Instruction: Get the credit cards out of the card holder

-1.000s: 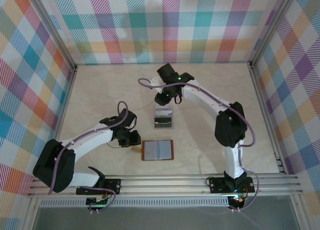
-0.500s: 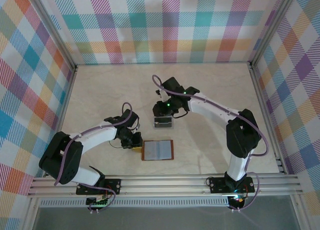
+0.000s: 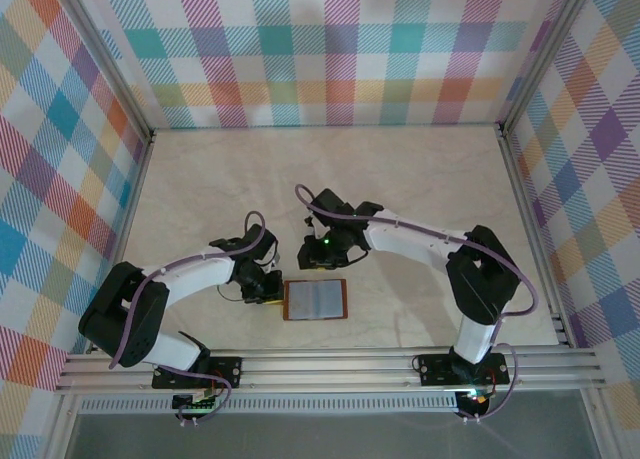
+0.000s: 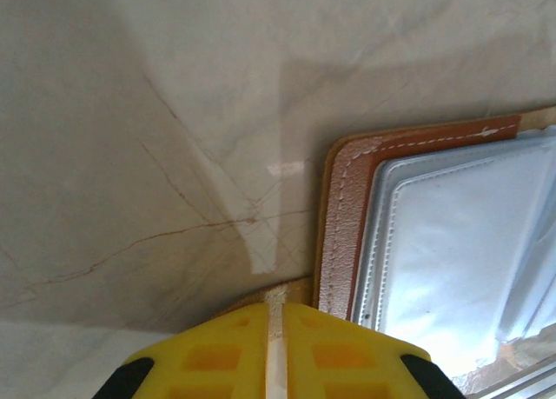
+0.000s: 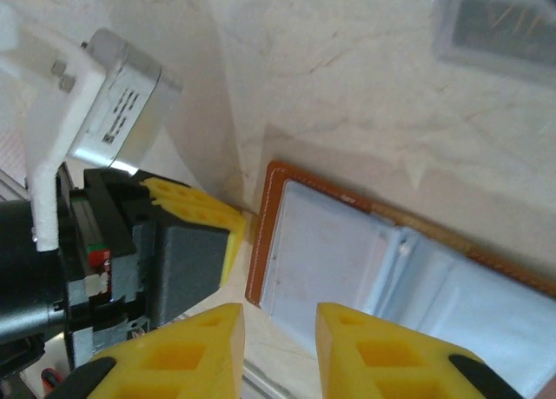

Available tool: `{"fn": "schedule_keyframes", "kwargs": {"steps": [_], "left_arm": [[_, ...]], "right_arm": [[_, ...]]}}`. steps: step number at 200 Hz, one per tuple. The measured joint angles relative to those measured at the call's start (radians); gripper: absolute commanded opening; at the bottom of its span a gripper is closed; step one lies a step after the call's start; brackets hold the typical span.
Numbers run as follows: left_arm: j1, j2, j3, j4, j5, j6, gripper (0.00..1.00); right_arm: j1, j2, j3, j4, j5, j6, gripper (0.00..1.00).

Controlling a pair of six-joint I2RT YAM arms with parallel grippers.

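Well, the card holder (image 3: 316, 299) lies spread open and flat close to the near edge of the table (image 3: 420, 179), about midway along it. The left gripper (image 4: 276, 308) has its jaws pressed nearly together on what looks like the little tab (image 4: 282, 288) at the holder's left edge, pinning it down. The right gripper (image 5: 280, 316) hangs over the holder's left half, jaws a narrow way apart and holding nothing. To do this well, I'd say the left should keep the leather flat while the right comes in low at a pocket mouth. It should catch only a card's edge (not the plastic) and draw it out along the sleeve. One dark card (image 5: 493, 29) lies in a clear plastic box, just beyond the holder toward the far edge. The clear pockets (image 5: 321, 251) look pale bluish; whether the whitish card sits in one I can't tell.
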Motion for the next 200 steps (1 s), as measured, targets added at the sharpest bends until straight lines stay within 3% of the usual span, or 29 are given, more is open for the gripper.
{"fn": "schedule_keyframes", "kwargs": {"steps": [99, 132, 200], "left_arm": [[-0.002, -0.003, -0.016, 0.023, 0.007, -0.003, 0.13], [-0.002, -0.003, -0.017, 0.024, 0.009, -0.003, 0.11], [-0.002, -0.003, -0.019, 0.028, 0.013, -0.003, 0.11]], "right_arm": [[0.158, 0.119, 0.000, 0.009, 0.082, 0.167, 0.19], [0.172, 0.159, 0.000, 0.028, 0.095, 0.198, 0.14], [0.173, 0.190, 0.000, 0.071, 0.100, 0.220, 0.13]]}}
